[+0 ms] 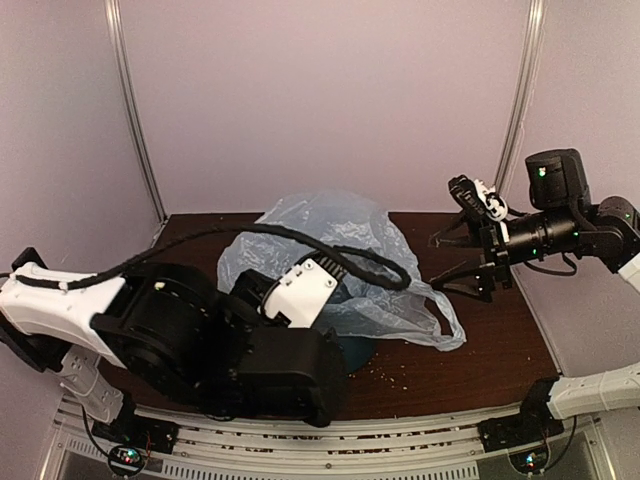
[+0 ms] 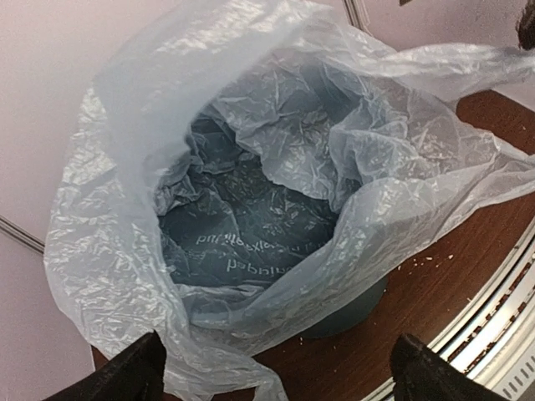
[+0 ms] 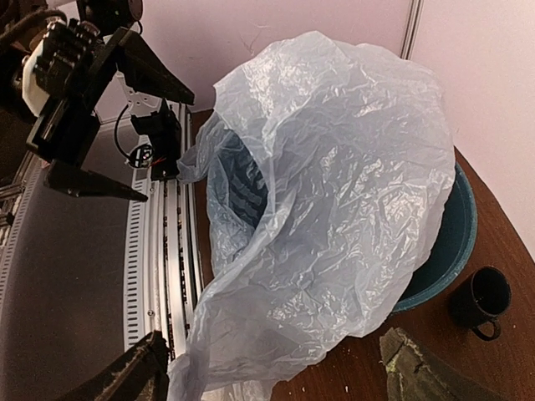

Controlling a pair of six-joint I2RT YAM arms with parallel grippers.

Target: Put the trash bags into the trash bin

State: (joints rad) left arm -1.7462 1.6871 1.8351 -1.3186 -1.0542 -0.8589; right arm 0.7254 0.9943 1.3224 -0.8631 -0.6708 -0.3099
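The trash bag point(image 1: 330, 225) is draped over the trash bin point(image 3: 458, 234) at mid-bench point(image 1: 480, 340), partly sunk inside, its mouth billowing above the rim; the left jaws are spread empty just near it, seemingly to press film down; the right jaws, likewise parted, stand well right.

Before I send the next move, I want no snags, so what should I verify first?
1. Left claw open, gripping nothing: ok.
2. Right claw open: ok; touching the trash bag: cannot tell.
3. Bag bottom down inside the teal bin: ok.
4. Bag mouth tucked in: not ok, it billows above the rim and spills onto the table.
5. Dark mug apart from bin: ok.
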